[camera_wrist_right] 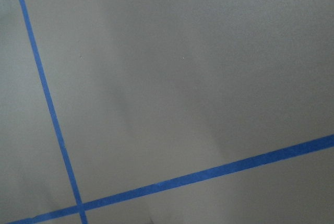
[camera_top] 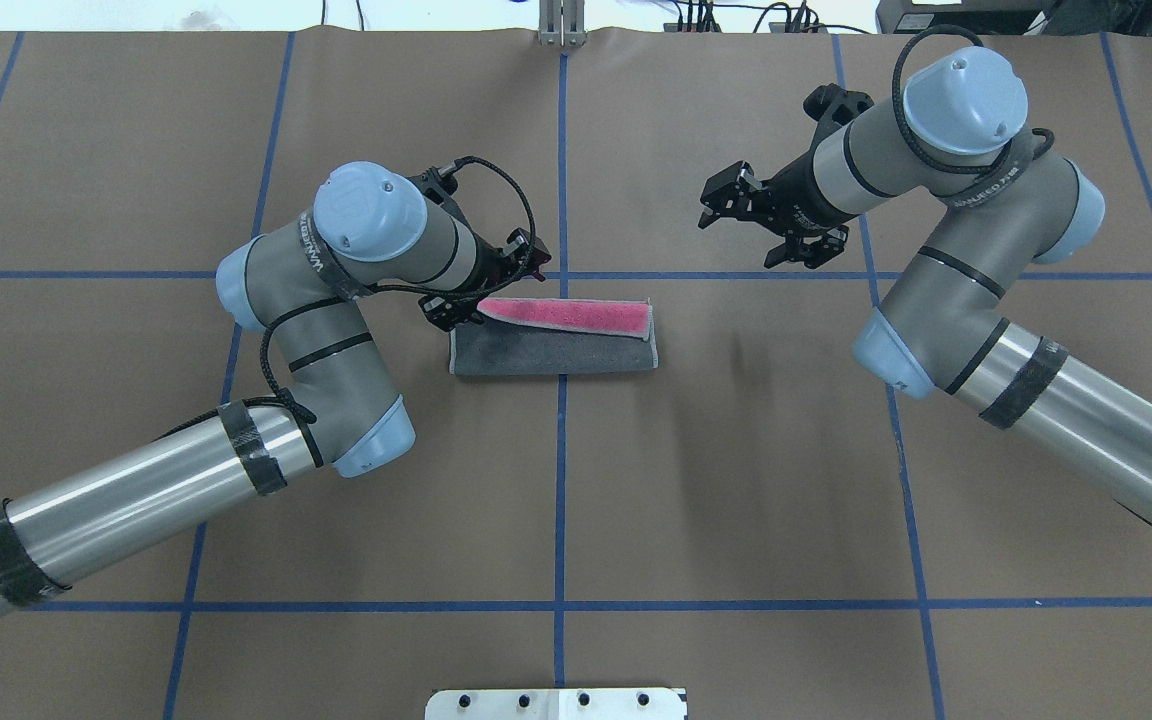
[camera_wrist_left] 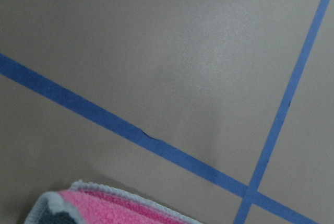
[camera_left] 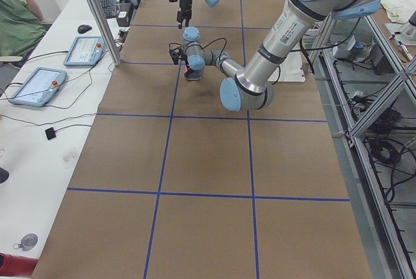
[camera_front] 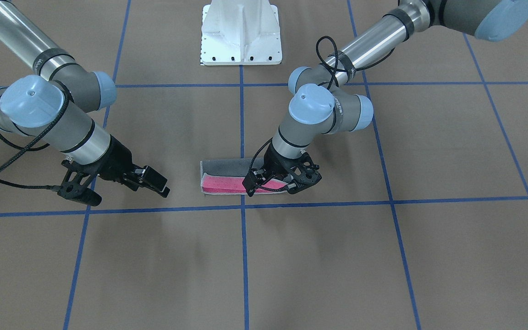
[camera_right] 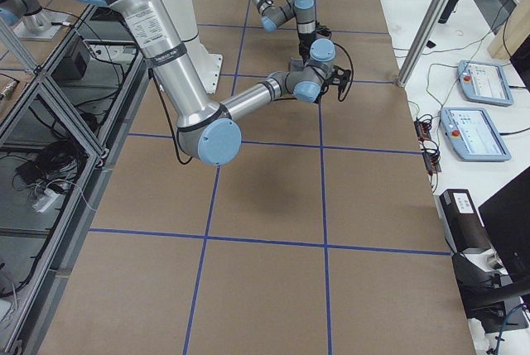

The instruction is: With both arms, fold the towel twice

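Left fingers (camera_top: 448, 311) open at the raised pink left corner of the towel (camera_top: 556, 352), towel folded grey-side-up at mid bench (camera_top: 636, 480), right fingers (camera_top: 718, 190) apart, empty, hovering far right

L arm (camera_top: 136, 500) bent, wrist down; L gripper (camera_top: 463, 308) low, open at towel (camera_top: 556, 352) end. R arm (camera_top: 1066, 400) elbow bent; R gripper (camera_top: 714, 205) in air, jaws apart, empty.

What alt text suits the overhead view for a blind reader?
A towel folded into a strip, dark grey with pink along its far edge, lies on a brown table with blue tape lines. The left gripper sits at its left end; the right gripper hangs open, apart to the right.
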`<move>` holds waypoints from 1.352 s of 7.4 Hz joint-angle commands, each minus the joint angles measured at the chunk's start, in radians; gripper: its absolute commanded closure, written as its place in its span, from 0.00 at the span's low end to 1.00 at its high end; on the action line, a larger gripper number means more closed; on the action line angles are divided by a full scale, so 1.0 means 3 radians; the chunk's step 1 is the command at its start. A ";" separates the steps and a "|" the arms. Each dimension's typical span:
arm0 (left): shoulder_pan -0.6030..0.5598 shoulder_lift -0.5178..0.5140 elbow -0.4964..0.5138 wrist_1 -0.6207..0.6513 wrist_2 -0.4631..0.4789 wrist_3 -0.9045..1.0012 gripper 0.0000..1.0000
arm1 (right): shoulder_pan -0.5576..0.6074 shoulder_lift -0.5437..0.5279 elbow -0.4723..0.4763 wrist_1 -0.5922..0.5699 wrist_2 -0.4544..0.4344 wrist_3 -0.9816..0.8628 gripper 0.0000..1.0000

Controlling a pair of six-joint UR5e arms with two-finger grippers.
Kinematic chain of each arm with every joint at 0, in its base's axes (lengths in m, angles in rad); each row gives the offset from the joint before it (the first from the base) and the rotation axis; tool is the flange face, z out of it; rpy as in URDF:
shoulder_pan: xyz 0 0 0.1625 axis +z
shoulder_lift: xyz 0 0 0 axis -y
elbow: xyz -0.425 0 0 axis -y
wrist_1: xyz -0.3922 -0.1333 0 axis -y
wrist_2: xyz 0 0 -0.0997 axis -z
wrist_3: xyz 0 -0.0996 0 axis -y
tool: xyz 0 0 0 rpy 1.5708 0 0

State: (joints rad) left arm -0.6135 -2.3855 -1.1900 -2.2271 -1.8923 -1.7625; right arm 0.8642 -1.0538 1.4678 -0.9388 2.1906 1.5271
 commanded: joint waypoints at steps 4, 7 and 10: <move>0.0025 -0.0198 0.0172 -0.0047 0.0039 -0.0036 0.00 | 0.0105 -0.0051 -0.0009 0.0000 0.0107 -0.0084 0.01; 0.0142 -0.0337 0.0265 -0.0052 0.0049 -0.0184 0.00 | 0.0151 -0.0066 -0.0020 0.0000 0.0158 -0.0146 0.01; 0.0184 -0.0495 0.0468 -0.0139 0.0167 -0.0194 0.00 | 0.0177 -0.0087 -0.0020 0.0000 0.0184 -0.0151 0.01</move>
State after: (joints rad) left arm -0.5617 -2.5140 -1.0794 -2.2562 -1.8489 -1.8194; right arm 0.9135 -1.0758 1.4620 -0.9399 2.2409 1.4833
